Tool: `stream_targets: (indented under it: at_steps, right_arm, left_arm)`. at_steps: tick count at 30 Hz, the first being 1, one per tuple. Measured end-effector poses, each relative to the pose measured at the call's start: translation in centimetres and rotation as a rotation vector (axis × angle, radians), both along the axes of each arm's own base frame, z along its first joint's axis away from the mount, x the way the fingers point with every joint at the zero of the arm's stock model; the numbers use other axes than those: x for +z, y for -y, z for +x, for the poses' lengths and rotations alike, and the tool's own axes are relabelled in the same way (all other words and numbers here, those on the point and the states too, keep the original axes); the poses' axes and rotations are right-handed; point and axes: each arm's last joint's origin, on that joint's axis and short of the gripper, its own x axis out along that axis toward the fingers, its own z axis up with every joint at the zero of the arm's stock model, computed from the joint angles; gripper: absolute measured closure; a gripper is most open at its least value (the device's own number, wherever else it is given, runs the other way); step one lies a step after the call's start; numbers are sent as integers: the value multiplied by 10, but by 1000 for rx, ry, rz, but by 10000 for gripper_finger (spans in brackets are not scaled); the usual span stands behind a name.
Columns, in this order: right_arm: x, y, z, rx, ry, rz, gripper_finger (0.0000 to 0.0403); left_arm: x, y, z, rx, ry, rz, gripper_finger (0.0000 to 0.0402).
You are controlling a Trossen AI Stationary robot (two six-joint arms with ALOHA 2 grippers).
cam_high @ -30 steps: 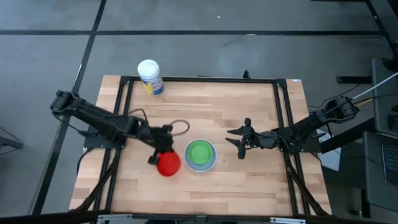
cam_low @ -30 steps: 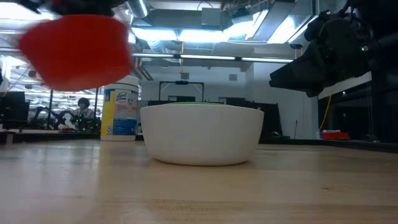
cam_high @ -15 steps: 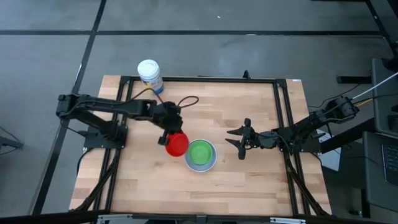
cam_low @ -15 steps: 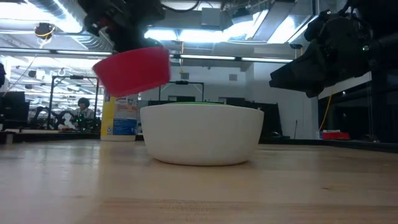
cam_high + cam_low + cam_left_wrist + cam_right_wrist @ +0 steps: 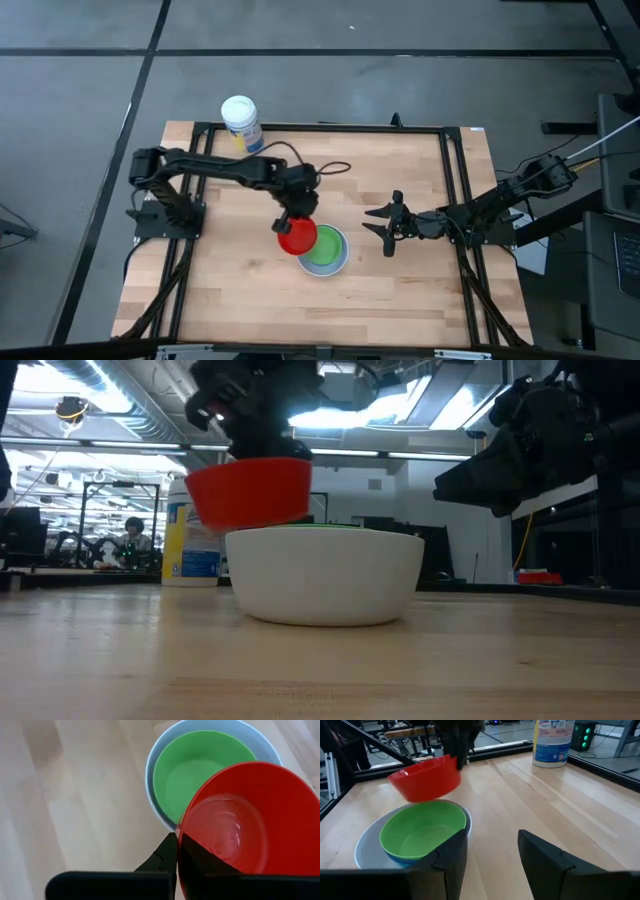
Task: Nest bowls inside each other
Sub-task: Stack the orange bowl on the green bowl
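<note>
A red bowl [image 5: 297,238] hangs in the air over the left rim of a stack of bowls, with my left gripper [image 5: 291,216] shut on it. The stack is a white bowl [image 5: 325,575] resting on its base on the table, with a green bowl [image 5: 325,247] nested inside. A blue rim [image 5: 402,858] shows beneath the green one. To the right of the stack my right gripper [image 5: 385,225] stands open, its fingers pointing toward the bowls, holding nothing. My left gripper pinches the red bowl's rim [image 5: 179,827] on the bowl's far-left side, one finger outside the wall [image 5: 167,855] and one inside. The fingers slant down from above. The bowl is lifted clear, mouth up and slightly tilted, just above the stack's rim.
A white-lidded canister [image 5: 241,122] stands at the table's far left corner. A black frame rail [image 5: 320,128] runs around the tabletop. Bare wood lies in front of the stack and to its left.
My left gripper has carried the red bowl toward the table's right and a little toward the far edge, from beside the stack to over its left rim. The bowl has stayed lifted and has come closer to level.
</note>
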Motion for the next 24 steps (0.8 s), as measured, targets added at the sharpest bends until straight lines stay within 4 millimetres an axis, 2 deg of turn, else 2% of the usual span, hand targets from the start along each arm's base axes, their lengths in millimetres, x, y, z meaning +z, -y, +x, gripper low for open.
stream_targets:
  at_steps: [4,13,20,24]
  right_arm:
    - [0,0,0,3,-5,-1,218]
    - [-3,-1,0,17,-17,5,232]
    - [-11,-1,2,10,-54,9,239]
    - [-9,-1,3,2,-36,-13,232]
  left_arm:
    - [-2,-1,18,-41,-21,8,400]
    - [14,-7,46,-101,11,-9,400]
    - [-3,-9,55,-109,-19,-23,400]
    - [-4,-9,59,-122,10,-65,400]
